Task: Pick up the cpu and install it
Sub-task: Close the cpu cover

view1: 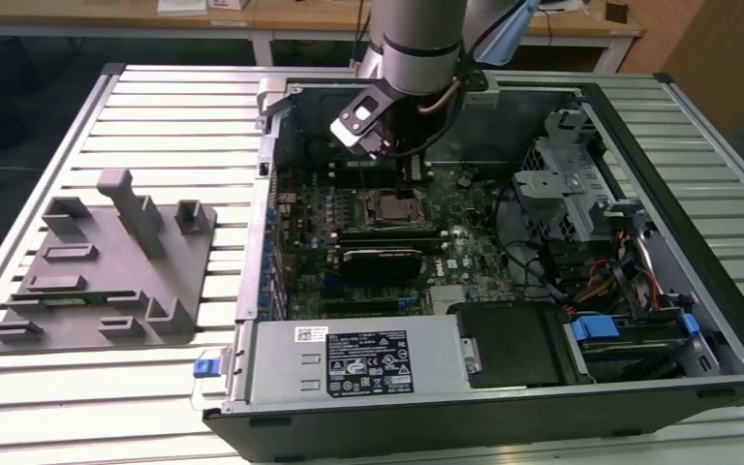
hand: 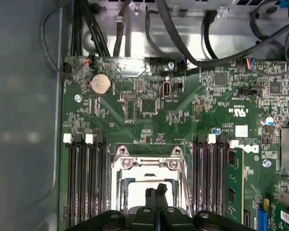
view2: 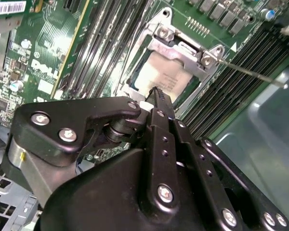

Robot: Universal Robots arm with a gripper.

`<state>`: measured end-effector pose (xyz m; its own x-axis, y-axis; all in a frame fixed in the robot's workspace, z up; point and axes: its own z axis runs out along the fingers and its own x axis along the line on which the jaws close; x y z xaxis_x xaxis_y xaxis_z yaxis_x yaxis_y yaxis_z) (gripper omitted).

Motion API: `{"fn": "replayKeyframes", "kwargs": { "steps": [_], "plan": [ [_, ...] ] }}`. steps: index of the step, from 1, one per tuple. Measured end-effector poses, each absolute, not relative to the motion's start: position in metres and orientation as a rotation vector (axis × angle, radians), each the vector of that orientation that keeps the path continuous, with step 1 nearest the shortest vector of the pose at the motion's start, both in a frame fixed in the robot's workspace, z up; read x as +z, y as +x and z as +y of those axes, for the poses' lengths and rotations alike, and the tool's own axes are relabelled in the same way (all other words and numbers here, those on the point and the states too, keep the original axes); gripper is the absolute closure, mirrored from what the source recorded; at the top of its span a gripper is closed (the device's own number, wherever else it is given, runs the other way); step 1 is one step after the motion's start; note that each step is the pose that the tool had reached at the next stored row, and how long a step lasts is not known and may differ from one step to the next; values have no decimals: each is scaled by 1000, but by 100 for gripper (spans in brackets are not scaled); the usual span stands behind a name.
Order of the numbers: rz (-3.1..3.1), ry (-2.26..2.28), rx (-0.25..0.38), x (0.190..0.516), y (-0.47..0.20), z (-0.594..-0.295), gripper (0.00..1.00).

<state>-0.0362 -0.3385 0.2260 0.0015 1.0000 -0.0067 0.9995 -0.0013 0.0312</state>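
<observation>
the gripper (view2: 156,92) hangs clenched, empty, just above the cpu (view2: 159,77) in its socket (view2: 180,45). light, stiff, delicate: it is probably best pinched by opposite edges.

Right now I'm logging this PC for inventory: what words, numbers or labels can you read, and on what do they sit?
No text is clear enough to quote.
Power supply label: dense print, too small to read.
Small sticker beside it: too small.
Barcode sticker in the second wrist view: digits blurred.
Motherboard white printed marks: too small.
cpu top: faint print, unreadable.
</observation>
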Motion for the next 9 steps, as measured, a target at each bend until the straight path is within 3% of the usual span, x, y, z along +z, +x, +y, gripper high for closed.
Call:
{"fn": "replayKeyframes", "kwargs": {
  "steps": [9],
  "plan": [
    [2227, 2178, 27, 225, -39, -339, 89]
  ]
}}
